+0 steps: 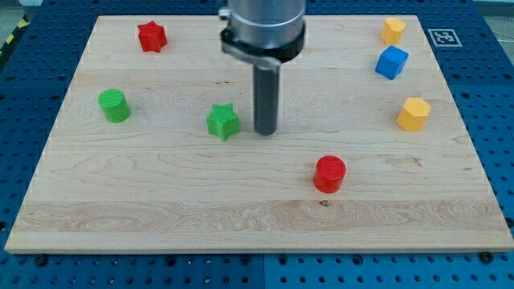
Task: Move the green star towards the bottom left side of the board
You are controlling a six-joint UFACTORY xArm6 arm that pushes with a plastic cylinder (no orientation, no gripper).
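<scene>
Camera view shows my tip [266,132] resting on the board [161,217] just to the view's right of the green star [222,121], near it but not touching; being a plain rod, it has no jaws to open or close. The star sits a little left of the board's middle. Since the target is the bottom left, I judge the tip would need to come from the star's upper right. A green cylinder [114,105] lies farther left.

Green star [222,121], green cylinder [114,105]; red star [151,36], red cylinder [329,173]; blue cube [391,62]; two yellow blocks [414,114].
</scene>
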